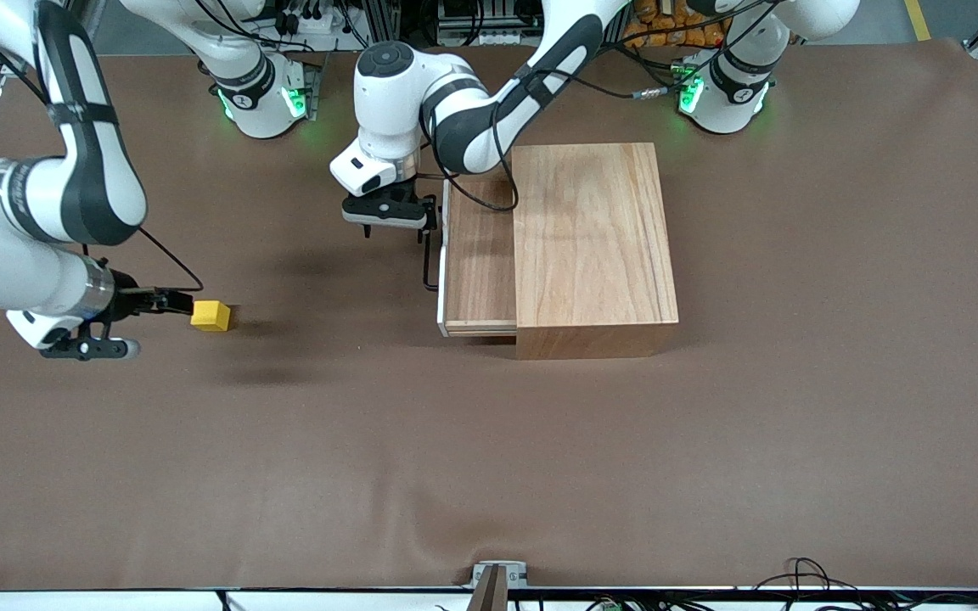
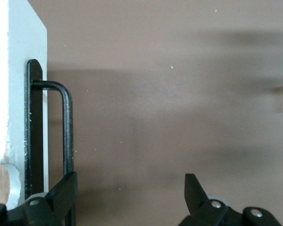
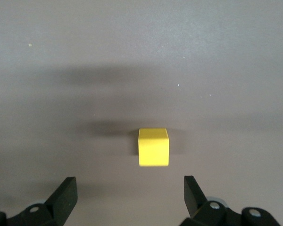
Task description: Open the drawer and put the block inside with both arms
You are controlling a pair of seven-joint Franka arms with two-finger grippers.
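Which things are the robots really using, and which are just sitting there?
Using:
drawer, partly open
handle
yellow block
left gripper, open at the handle
right gripper, open beside the block

Just there:
brown table cover
cables at the table edge

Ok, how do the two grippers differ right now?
The left gripper is at the drawer, open, one finger beside its handle and not closed on it; the right gripper is over bare table at the right arm's end. The left has the pulled-out drawer before it; the right has the block ahead of its fingers, untouched. Both are open and hold nothing.
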